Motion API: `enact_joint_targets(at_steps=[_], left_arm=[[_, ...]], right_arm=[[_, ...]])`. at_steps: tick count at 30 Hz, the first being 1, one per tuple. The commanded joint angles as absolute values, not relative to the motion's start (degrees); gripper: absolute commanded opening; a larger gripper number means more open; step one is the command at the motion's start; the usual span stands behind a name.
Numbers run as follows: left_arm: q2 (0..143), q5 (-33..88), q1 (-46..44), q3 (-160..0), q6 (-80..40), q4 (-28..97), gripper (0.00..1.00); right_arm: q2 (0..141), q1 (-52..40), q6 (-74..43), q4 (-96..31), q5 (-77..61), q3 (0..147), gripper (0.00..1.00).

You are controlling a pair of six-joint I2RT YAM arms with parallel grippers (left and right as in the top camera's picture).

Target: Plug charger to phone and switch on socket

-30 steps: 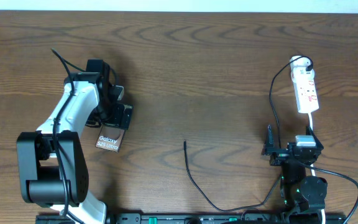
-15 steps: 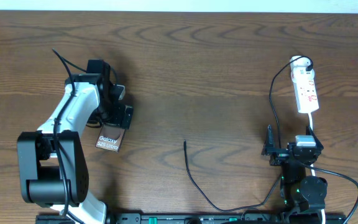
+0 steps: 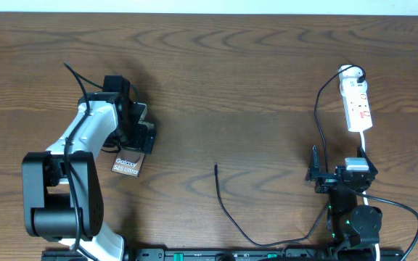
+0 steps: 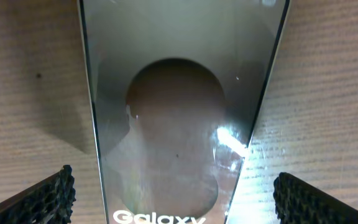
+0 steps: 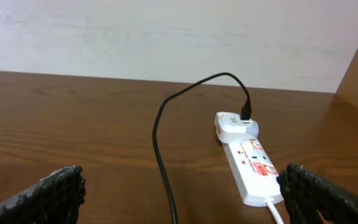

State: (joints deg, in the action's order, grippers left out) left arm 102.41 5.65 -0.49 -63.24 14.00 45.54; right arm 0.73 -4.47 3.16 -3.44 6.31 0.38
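The phone (image 3: pixel 127 166) lies flat at the left, "Galaxy" lettering up. In the left wrist view it (image 4: pixel 176 93) fills the middle. My left gripper (image 3: pixel 138 136) hovers over the phone's middle, open, its fingers (image 4: pixel 178 202) straddling the phone with gaps on both sides. The charger cable (image 3: pixel 227 210) has its free tip near the table's middle. It loops along the front edge and runs up to a white adapter (image 5: pixel 236 126) in the socket (image 3: pixel 358 105). My right gripper (image 3: pixel 342 174) is open and empty, short of the socket (image 5: pixel 250 165), with the cable (image 5: pixel 160 137) between its fingers (image 5: pixel 185 199).
The socket's white cord (image 3: pixel 366 148) runs down past my right arm. A pale wall (image 5: pixel 166 37) borders the table's far edge. Bare wooden tabletop (image 3: pixel 252 87) lies between the two arms.
My left arm has moved down slightly, over the phone. The right arm, cable and socket have not moved.
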Motion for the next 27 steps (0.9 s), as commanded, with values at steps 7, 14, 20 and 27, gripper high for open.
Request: enact_joint_targets(at_steps=[7, 14, 20, 27], left_arm=[[102.78, 5.32, -0.45, -59.18, 15.0, 42.3, 0.99], [102.78, 5.34, -0.45, -59.02, 15.0, 41.85, 0.99], [102.78, 5.13, -0.45, -59.0, 15.05, 40.93, 0.99], [102.78, 3.01, -0.45, -58.85, 15.42, 39.92, 0.99]], right_arm=[[0.64, -4.58, 3.27, -3.64, 6.94, 0.32, 0.99], [0.64, -4.58, 3.27, -3.64, 6.94, 0.32, 0.99], [0.64, -4.58, 3.27, -3.64, 6.94, 0.32, 0.99], [0.64, -4.58, 3.27, -3.64, 6.96, 0.32, 0.99]])
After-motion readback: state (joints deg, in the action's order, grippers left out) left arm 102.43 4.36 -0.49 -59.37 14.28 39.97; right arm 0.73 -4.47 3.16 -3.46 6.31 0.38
